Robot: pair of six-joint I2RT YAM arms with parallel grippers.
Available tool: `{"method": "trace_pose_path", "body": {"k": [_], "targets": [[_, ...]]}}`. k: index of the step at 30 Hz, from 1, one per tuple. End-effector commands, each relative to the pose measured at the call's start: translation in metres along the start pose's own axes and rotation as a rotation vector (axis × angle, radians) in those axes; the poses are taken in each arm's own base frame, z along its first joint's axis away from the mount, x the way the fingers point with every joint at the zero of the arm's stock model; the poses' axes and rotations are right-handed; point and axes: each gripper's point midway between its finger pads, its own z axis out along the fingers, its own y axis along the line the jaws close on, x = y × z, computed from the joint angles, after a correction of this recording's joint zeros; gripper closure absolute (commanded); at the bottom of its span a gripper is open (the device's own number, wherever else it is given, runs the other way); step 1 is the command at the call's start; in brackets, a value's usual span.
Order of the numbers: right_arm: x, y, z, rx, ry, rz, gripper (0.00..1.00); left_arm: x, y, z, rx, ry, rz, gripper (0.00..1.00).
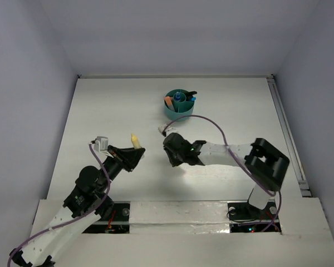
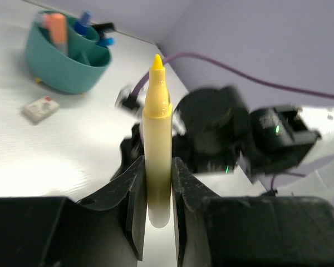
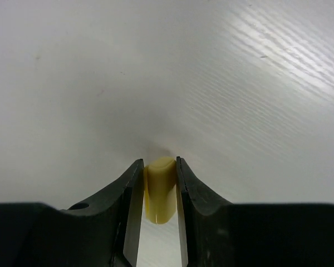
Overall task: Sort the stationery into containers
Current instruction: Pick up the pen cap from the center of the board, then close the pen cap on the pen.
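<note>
My left gripper [image 1: 134, 153] is shut on an uncapped yellow marker [image 1: 135, 140], tip pointing away; in the left wrist view the marker [image 2: 157, 128] stands between the jaws of that gripper [image 2: 157, 183]. My right gripper [image 1: 171, 151] is shut on a small yellow cap [image 3: 160, 189], low over the white table; the gripper [image 3: 158, 173] shows in its own wrist view. The teal organizer [image 1: 180, 110] stands at the back centre and holds orange, blue and black pens; its wall [image 2: 64, 69] shows in the left wrist view. The two grippers are a short gap apart.
A small white eraser [image 1: 163, 129] lies on the table between the organizer and my right gripper; it also shows in the left wrist view [image 2: 40, 108]. The right arm [image 2: 211, 133] is close in front of the marker tip. A purple cable [image 1: 209, 119] loops over the right arm.
</note>
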Motion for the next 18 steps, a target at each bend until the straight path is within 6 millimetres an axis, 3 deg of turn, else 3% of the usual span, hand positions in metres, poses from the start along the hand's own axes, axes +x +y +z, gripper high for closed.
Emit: {"method": "trace_pose_path", "body": {"k": [1, 6, 7, 8, 9, 13, 18], "targets": [[-0.071, 0.017, -0.050, -0.270, -0.240, 0.149, 1.00, -0.012, -0.040, 0.005, 0.177, -0.001, 0.021, 1.00], [-0.137, 0.005, -0.117, -0.563, -0.504, 0.262, 1.00, -0.004, -0.076, 0.007, 0.376, 0.043, 0.003, 1.00], [-0.136, 0.006, -0.132, -0.647, -0.511, 0.291, 1.00, -0.001, -0.078, 0.008, 0.391, 0.055, -0.011, 1.00], [-0.146, -0.006, -0.139, -0.663, -0.554, 0.319, 1.00, 0.005, -0.081, 0.009, 0.410, 0.086, -0.019, 1.00], [-0.159, -0.007, -0.155, -0.715, -0.618, 0.341, 1.00, 0.000, -0.089, 0.009, 0.451, 0.063, -0.027, 1.00], [-0.180, -0.009, -0.197, -0.855, -0.739, 0.357, 1.00, 0.015, -0.096, 0.014, 0.526, 0.117, -0.088, 1.00], [-0.199, -0.027, -0.223, -0.983, -0.850, 0.409, 1.00, 0.017, -0.109, 0.010, 0.611, 0.129, -0.143, 1.00]]}}
